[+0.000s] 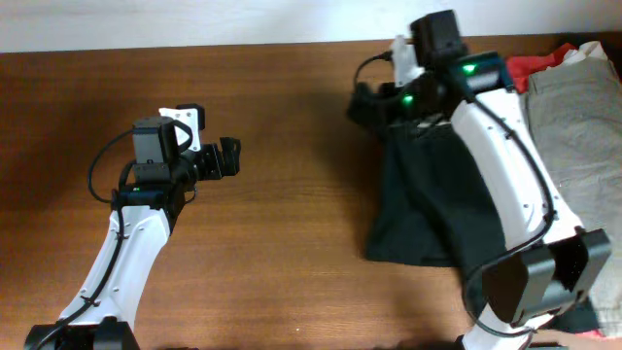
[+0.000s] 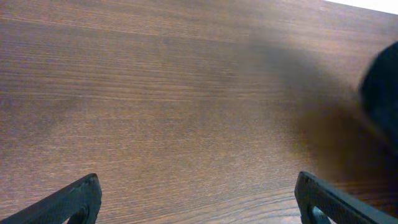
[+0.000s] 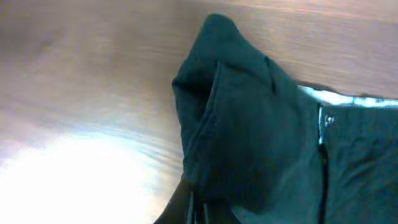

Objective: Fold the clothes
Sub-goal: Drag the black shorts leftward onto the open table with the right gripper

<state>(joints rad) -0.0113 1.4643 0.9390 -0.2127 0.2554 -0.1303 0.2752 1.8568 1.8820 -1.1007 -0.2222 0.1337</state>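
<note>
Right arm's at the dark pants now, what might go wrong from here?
The dark pants look bunched at the waistband, so a pull by the right gripper may drag a heap rather than spread them. They lie close beside the khaki garment, which might get dragged along. The left gripper hangs open over the table, too far to help.

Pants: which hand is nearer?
Right. The right hand is on the pants at their waist end, with fabric bunched between its fingers. The left hand is open over the table, well off to the pants' left and not touching them.
</note>
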